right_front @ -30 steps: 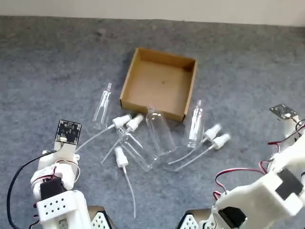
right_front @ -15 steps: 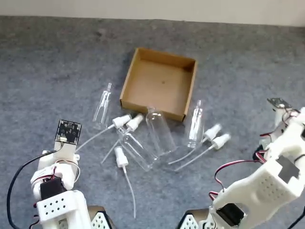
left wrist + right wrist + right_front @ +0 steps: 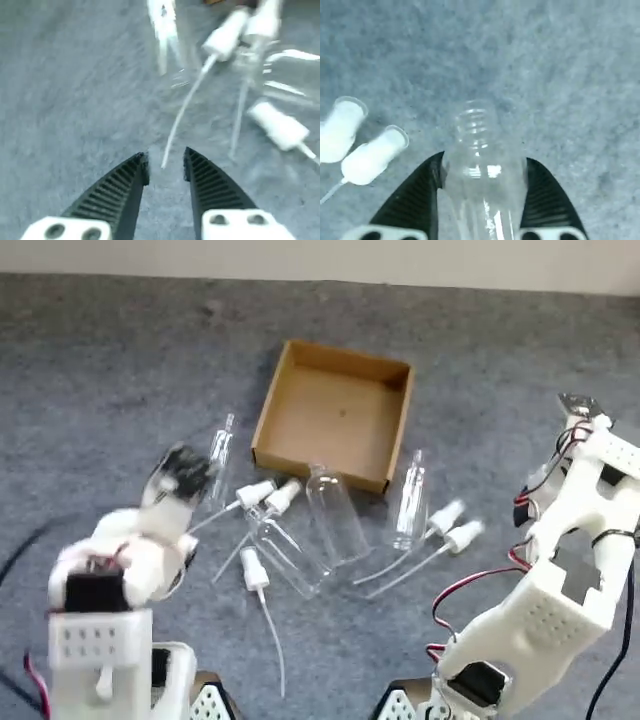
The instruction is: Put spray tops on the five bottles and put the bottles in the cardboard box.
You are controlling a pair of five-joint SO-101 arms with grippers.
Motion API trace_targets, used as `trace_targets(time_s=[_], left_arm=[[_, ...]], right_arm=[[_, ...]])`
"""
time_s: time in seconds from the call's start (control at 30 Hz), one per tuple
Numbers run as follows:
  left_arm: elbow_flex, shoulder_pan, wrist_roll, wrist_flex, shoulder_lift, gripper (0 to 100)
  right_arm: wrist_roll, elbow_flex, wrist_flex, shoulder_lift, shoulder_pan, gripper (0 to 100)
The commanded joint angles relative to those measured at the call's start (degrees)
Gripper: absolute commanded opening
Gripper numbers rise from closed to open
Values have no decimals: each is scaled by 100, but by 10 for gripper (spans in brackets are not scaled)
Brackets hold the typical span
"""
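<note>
While the grey bench [image 3: 100, 360] is being overlooked from above, the cardboard box [image 3: 335, 415] is being shown open-topped at its middle. The right arm [image 3: 565, 570] is being held well to the right of the box, and the right arm's jaws are being kept clamped on a clear bottle [image 3: 479, 150] whose threaded neck is bare. The left arm [image 3: 110, 570] is being held off the box's left corner on the arms' side. The left arm's jaws are being kept slightly apart, raised over the bench, with the tip of a thin dip tube [image 3: 172, 135] lying just ahead of them.

Four more bottles are being left lying on their sides near the box:
- a slim bottle [image 3: 214, 462] just beside its left wall
- a wide bottle [image 3: 335, 512] with its neck right at the wall facing the arms
- a third bottle [image 3: 288, 555] farther out from that wall
- a second slim bottle [image 3: 410, 498] off the right corner

Five white spray tops are being left loose among them. A pair [image 3: 270, 493] is lying between the slim bottle and the wide bottle, a single top [image 3: 253, 568] farthest from the box, and another pair [image 3: 455, 524] just beside the second slim bottle.
</note>
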Motion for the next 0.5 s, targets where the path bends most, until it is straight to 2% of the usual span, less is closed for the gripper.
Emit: trace_targets(time_s=[0.0,0.1,0.23,0.47], left_arm=[[-1780,787,-35,167,1938,88],[-2659,1024,-26,149,3433,88],[-3486,1165,-18,-448,5051,88],[-3952,1341,-26,-1336,6440,88]], right_arm=[[-26,-347,31,-75,48,43],[-18,-347,31,-75,136,44],[26,-347,31,-75,127,45],[255,-347,31,-75,145,45]])
